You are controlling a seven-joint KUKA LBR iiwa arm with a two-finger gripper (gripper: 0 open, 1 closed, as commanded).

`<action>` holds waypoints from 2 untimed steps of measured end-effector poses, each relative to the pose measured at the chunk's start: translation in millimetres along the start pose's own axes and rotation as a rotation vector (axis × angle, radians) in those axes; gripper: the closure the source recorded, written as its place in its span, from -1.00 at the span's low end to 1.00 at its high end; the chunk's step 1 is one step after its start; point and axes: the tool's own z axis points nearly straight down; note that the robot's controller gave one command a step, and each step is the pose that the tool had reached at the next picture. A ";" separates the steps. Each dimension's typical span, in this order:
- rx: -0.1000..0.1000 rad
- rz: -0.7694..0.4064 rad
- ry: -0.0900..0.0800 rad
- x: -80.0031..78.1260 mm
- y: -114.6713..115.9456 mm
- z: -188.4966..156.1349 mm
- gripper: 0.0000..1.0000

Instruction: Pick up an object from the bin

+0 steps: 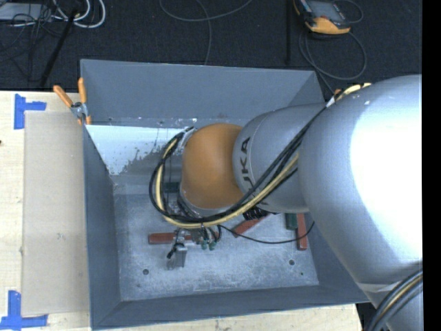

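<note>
Grey bin (100, 254) is sitting with its floor mostly bare on the left. A flat red-brown bar (160, 238) is lying on the floor left of centre, running across the view. Just right of its end the claw (176, 254) is hanging low over the floor. Touching the bar or just apart, cannot tell; how far it is open, cannot tell either. Above it the orange wrist cover (207, 164) and looped cables (160, 178) are hiding the bin's middle. Further right, a green piece (292, 221) and a red-brown stick (301, 238) are lying side by side, partly under the arm (358, 178).
</note>
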 end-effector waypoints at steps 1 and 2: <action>0.002 0.004 -0.003 -1.4 -2.8 -0.6 1.00; 0.002 0.005 -0.002 -1.3 -3.0 -0.3 -1.00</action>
